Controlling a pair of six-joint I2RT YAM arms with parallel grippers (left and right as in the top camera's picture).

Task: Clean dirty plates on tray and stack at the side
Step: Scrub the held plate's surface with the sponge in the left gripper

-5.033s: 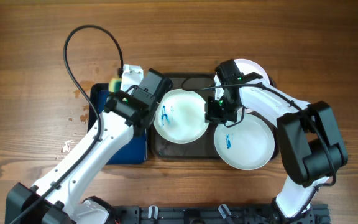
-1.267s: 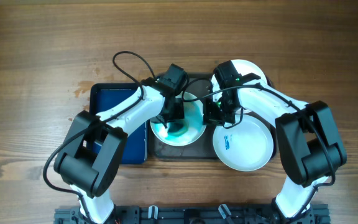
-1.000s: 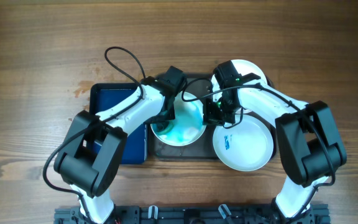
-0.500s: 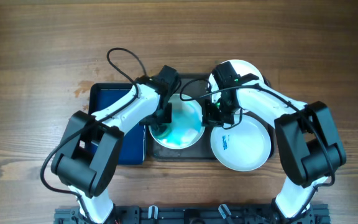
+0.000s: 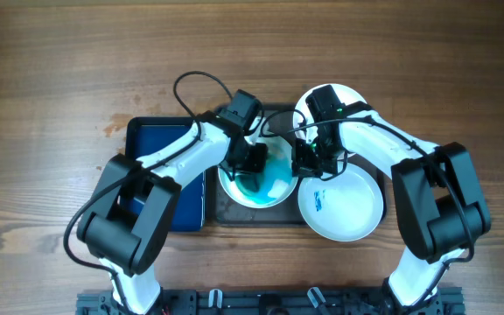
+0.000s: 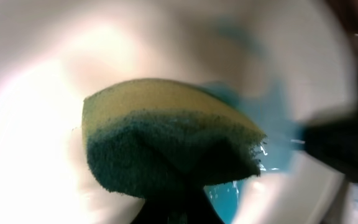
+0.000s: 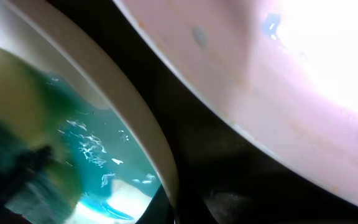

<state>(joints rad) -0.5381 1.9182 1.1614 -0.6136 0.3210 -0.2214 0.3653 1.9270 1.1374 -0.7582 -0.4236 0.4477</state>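
Currently left gripper (image 5: 252,164) pinches a sponge (image 6: 166,143) against the middle plate (image 5: 274,188) on the tray (image 5: 227,211), teal smeared across it. Meanwhile right gripper (image 5: 307,160) is pressed shut at its right rim

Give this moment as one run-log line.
left gripper: shut on sponge, inside middle plate | right gripper: shut on its rim

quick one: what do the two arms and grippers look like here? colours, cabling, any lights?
Left arm and right arm match: glossy white link shells with chunky black joint housings. Left gripper and right gripper are black. A thin black cable loops free off the left wrist; another runs along the right forearm. Small green light on the right wrist.
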